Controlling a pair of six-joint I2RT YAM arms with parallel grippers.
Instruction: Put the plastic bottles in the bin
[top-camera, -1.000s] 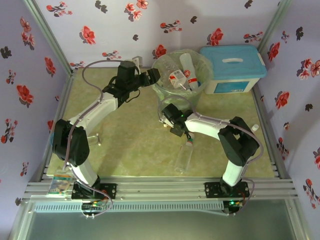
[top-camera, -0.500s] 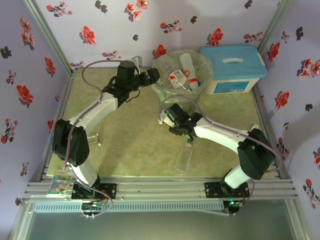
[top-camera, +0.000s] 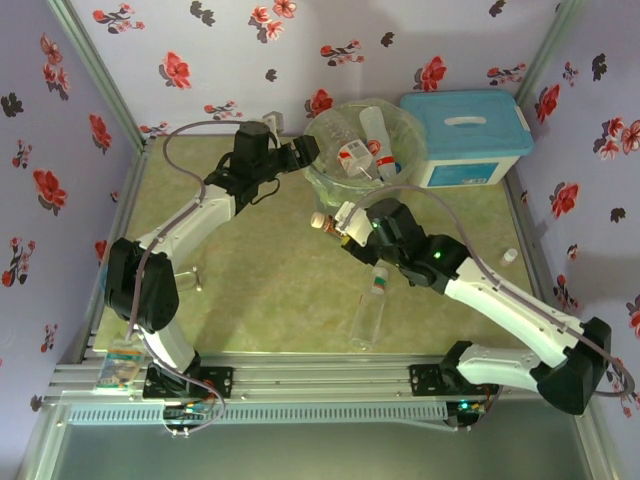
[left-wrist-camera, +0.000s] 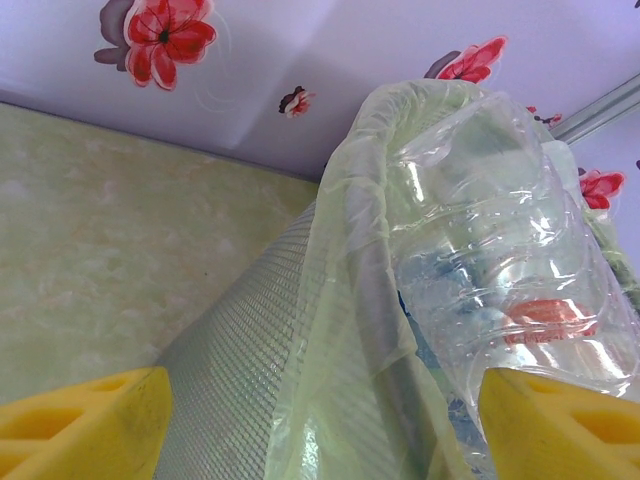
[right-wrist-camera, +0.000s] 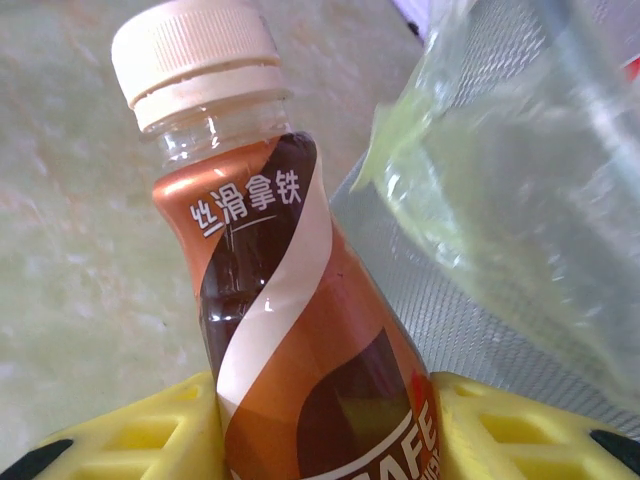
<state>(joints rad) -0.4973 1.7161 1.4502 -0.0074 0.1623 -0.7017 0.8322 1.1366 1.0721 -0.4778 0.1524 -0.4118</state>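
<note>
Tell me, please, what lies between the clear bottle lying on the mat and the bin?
In the top view, the right gripper, shut on a brown bottle, lies between the clear bottle and the bin.

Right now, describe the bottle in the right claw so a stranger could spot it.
Find the round green-lined bin at the table's far side. Just before it, the right claw grips a bottle: brown-orange swirl label, cream cap, unlike the clear bottles nearby.
</note>
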